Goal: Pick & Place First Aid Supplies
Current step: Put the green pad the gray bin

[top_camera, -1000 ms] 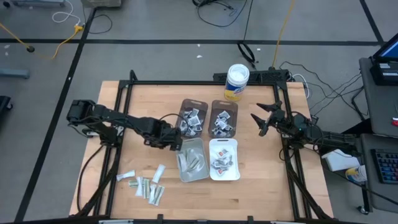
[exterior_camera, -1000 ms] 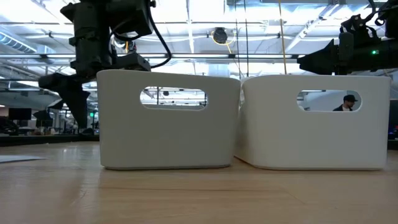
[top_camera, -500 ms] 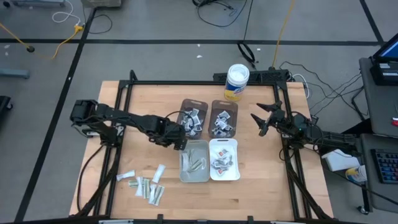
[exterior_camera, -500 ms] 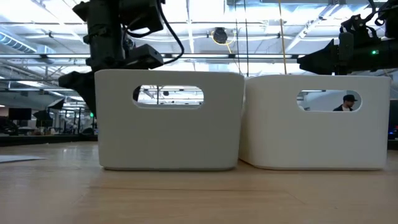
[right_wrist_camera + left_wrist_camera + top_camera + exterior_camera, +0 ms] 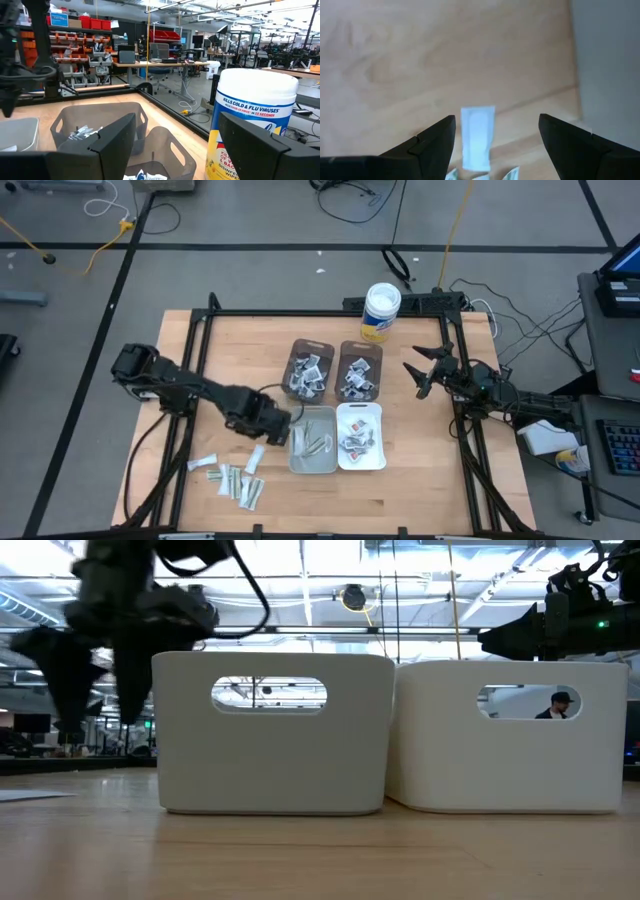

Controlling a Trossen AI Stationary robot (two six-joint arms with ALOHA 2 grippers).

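A cluster of first aid packets (image 5: 233, 478) lies loose on the wooden table (image 5: 420, 480) toward seven o'clock, with one pale strip (image 5: 477, 136) at its upper edge lying flat between the spread, empty fingers of the left gripper (image 5: 279, 433). At that gripper's three o'clock, just beside it, the grey bin (image 5: 312, 440) holds a few long strips, touching the white bin (image 5: 361, 437), with two brown bins (image 5: 335, 370) at twelve o'clock also holding packets. The right gripper (image 5: 417, 376) hangs open and empty toward three o'clock, with the white tub (image 5: 381, 312) at its eleven.

The bench (image 5: 400, 480) carries four bins: two brown ones (image 5: 311, 368) toward its far edge, a grey one (image 5: 313, 440) and a white one (image 5: 361, 437) nearer the front edge. One white tub (image 5: 381, 311) stands at the far edge. Loose packets (image 5: 232, 477) near the front-left corner number roughly seven, though they overlap. The packets inside the bins are too heaped to count. Two arms reach in.
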